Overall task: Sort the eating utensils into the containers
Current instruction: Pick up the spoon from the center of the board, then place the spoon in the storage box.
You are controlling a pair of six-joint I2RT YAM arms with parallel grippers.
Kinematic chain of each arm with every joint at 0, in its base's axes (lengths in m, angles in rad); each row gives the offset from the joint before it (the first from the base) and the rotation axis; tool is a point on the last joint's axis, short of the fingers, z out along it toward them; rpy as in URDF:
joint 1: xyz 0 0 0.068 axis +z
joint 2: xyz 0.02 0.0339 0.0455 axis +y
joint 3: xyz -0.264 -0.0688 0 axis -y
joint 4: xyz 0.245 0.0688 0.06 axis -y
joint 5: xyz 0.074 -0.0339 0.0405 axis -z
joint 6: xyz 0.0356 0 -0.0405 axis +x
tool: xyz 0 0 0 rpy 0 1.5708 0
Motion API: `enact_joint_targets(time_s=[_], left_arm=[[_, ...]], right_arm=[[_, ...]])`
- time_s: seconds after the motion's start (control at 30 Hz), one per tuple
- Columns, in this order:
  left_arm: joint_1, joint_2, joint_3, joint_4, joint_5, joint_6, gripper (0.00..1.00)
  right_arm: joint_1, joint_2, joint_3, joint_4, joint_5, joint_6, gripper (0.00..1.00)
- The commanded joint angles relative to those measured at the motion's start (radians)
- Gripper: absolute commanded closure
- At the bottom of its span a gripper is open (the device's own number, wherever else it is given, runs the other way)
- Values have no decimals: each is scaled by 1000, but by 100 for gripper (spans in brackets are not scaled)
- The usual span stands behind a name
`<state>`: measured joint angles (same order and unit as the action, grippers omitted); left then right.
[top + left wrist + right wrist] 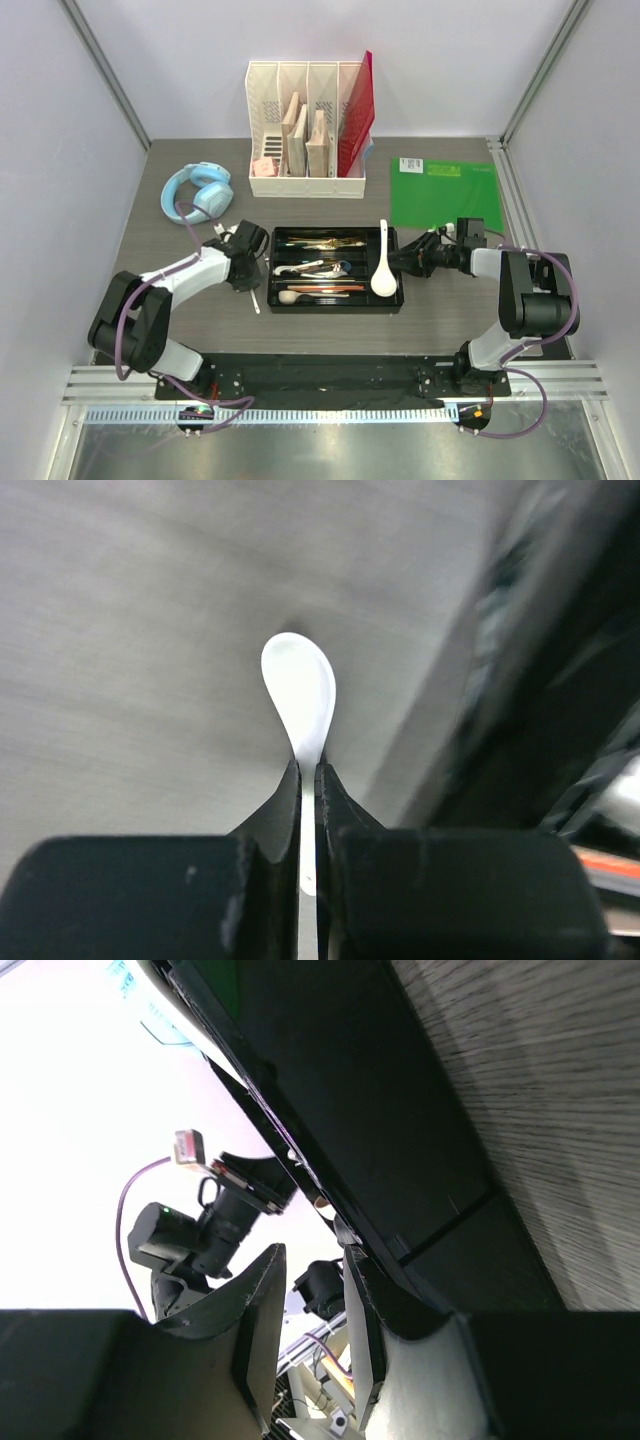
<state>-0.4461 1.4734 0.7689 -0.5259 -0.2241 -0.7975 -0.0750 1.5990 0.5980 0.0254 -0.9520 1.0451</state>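
The black cutlery tray (395, 300) lies mid-table with several silver, gold, wooden and dark-handled utensils (318, 268) in its long compartments. A large white ceramic soup spoon (383, 268) lies in the right-end compartment. My left gripper (248, 274) is just left of the tray, shut on the handle of a small white spoon (256, 298). In the left wrist view the spoon's bowl (300, 692) sticks out past the gripper (308, 768) over the table, with the tray wall (560, 670) to its right. My right gripper (397, 262) sits at the tray's right edge, open and empty (312, 1255), beside the tray wall (400, 1160).
A white slotted file organizer (307, 120) with a red folder (358, 110) stands at the back. Blue headphones (198, 190) lie at the back left. A green sheet (443, 192) lies at the back right. Frame posts border both sides.
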Motion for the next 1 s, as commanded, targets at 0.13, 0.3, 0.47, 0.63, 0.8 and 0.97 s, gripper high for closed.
enact_joint_targets(time_s=[0.13,0.3,0.47,0.63,0.8,0.97], left_arm=[[-11,-133,209,-324,-83,83,100],[-16,-70,392,-385,-129,194,100],[-75,76,536,-404,-195,323,100],[-222,278,753,-418,-355,578,100],[-407,399,825,-303,-474,866,100],[-474,410,704,-79,-442,1075,100]], right_arm=[[-6,18,-52,-134,248,-27,63],[-6,7,-34,-151,262,-29,63],[-6,1,-20,-163,262,-25,63],[-6,-2,-3,-148,252,-23,63],[-5,1,-39,-99,233,-8,63],[-9,15,-76,-30,200,26,63]])
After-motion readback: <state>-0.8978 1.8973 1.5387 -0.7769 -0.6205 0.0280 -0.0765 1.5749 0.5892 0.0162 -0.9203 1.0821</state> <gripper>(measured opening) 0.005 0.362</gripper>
